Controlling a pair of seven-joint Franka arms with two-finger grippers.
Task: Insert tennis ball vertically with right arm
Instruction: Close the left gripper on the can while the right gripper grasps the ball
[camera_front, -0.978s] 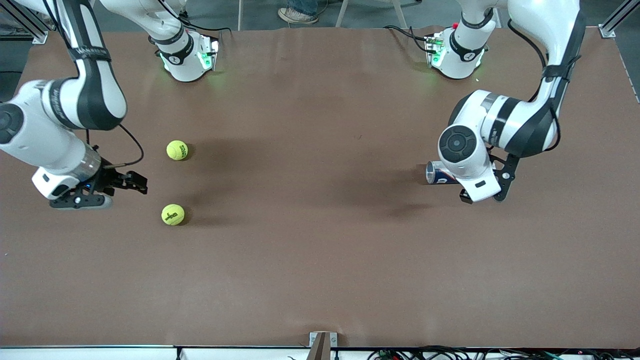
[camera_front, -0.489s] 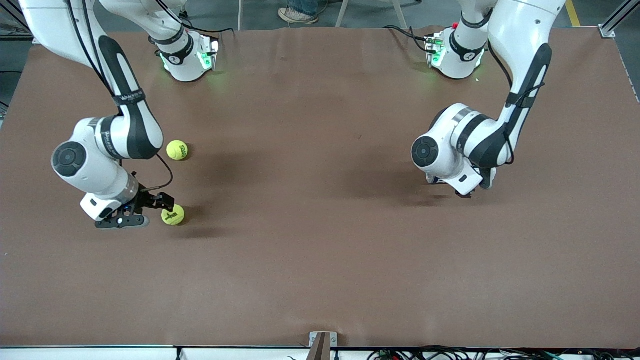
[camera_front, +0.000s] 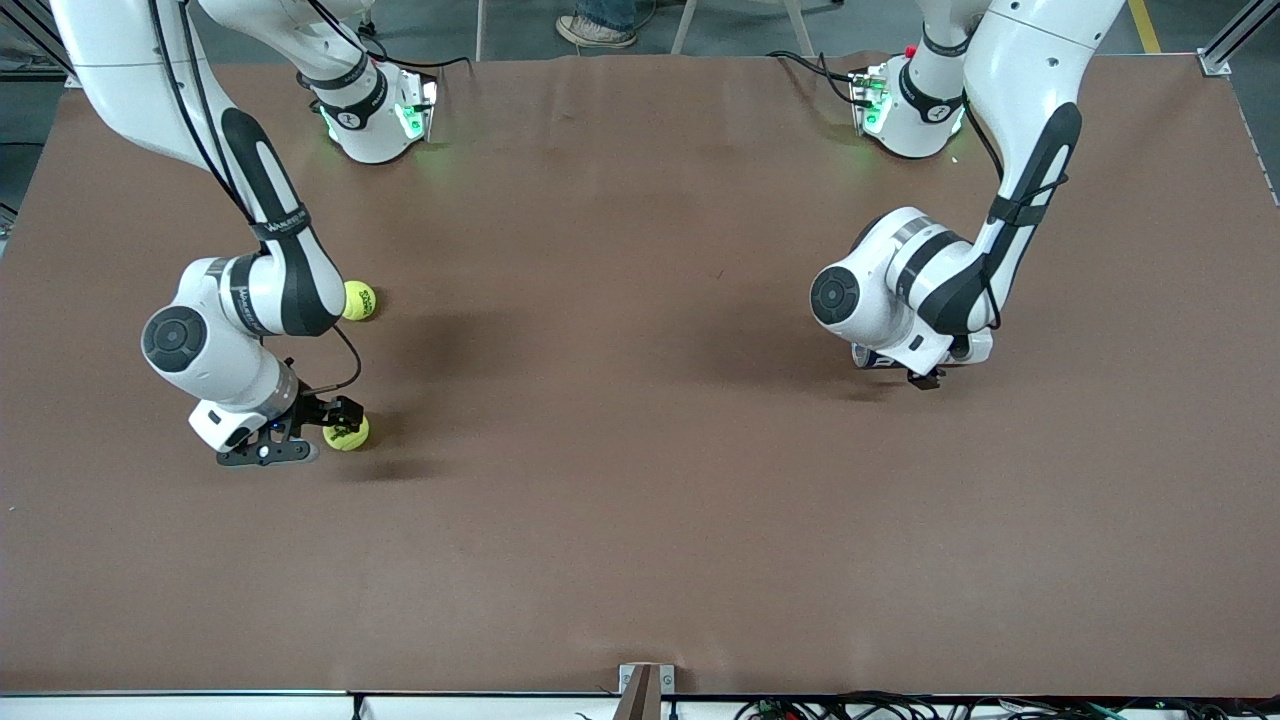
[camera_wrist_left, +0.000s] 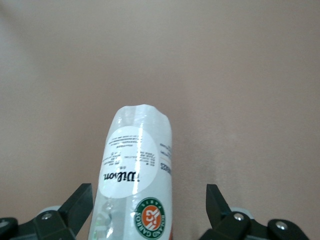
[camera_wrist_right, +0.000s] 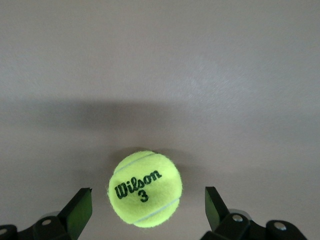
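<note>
Step in hand: pre-grasp on both sides, nothing picked up yet.

Right gripper (camera_front: 338, 420) is low over the ball (camera_front: 347, 433) at the right arm's end of the table. Wrist view shows its fingers (camera_wrist_right: 77, 210) spread wide with the ball (camera_wrist_right: 145, 188) sitting on the table between them, no contact on either side. A second ball (camera_front: 361, 300) lies farther from the front camera, partly hidden by the right arm's forearm.

Left gripper (camera_front: 925, 375) is down over the can (camera_front: 868, 357) at the left arm's end. The can (camera_wrist_left: 136, 175) lies on its side between the splayed fingers (camera_wrist_left: 217, 205), not gripped; clear tube, Wilson label.

Next, as I read it:
- right: drop a bit more so the pads reach the ball's widest part, then close. Ball rolls easily, so close centred.
- left: clamp the can and stand it upright, mouth up, before the ball can go in from above. Can't tell which end is open.
</note>
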